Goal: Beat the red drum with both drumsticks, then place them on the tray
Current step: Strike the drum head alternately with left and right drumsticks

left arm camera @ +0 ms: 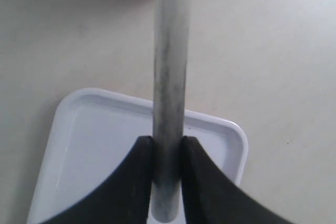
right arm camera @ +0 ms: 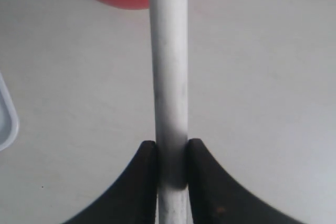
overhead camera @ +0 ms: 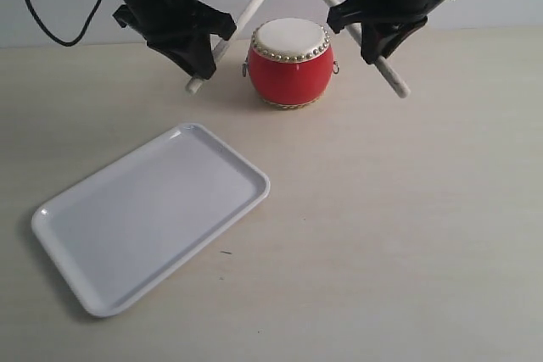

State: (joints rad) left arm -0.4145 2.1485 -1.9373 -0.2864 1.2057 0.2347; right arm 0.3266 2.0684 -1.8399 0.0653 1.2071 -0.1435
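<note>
Both arms are hanging over the table (overhead camera: 407, 209), one on either side of the drum (overhead camera: 290, 61). The left gripper (overhead camera: 202, 64) is pinching the left stick (overhead camera: 250, 10), fingers drawn narrow around the shaft, and the right gripper (overhead camera: 373, 48) is clamping the right stick (overhead camera: 393, 79) the same way. The sticks are slanting up and inward, their round tips hanging above the cream skin without touching it. The drum is sitting upright at the back, and the tray (overhead camera: 153, 214) is lying in front on the left arm's side, with nothing in it. I'd say the pick-up is done. Whether any beats are already struck, I cannot tell. Laying both sticks on the tray is yet to come.
</note>
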